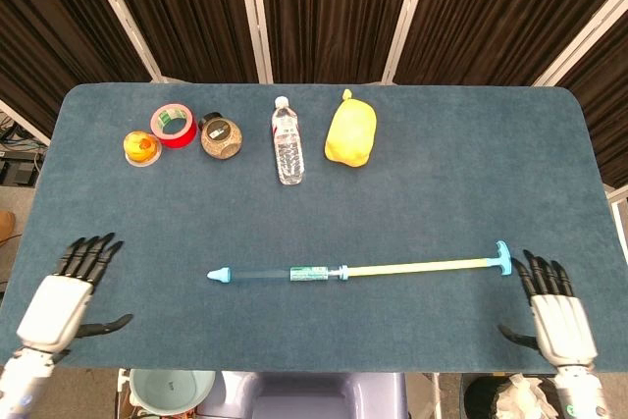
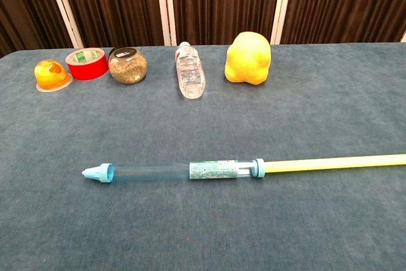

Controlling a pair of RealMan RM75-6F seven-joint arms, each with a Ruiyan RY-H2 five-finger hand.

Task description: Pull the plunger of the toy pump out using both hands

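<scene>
The toy pump lies flat on the blue table. Its clear barrel (image 1: pixel 280 273) (image 2: pixel 171 171) ends in a light blue nozzle at the left. The yellow plunger rod (image 1: pixel 417 265) (image 2: pixel 330 162) is drawn far out to the right and ends in a blue T-handle (image 1: pixel 502 257). In the head view my left hand (image 1: pixel 61 301) hovers at the table's front left corner, fingers spread, holding nothing. There too my right hand (image 1: pixel 559 313) is open at the front right, just short of the T-handle and apart from it. Neither hand shows in the chest view.
Along the far side stand an orange toy (image 1: pixel 141 148), a red tape roll (image 1: pixel 173 125), a round jar (image 1: pixel 221 135), a lying water bottle (image 1: pixel 287 142) and a yellow soft object (image 1: pixel 351 130). A bin (image 1: pixel 167 390) sits below the table's front edge.
</scene>
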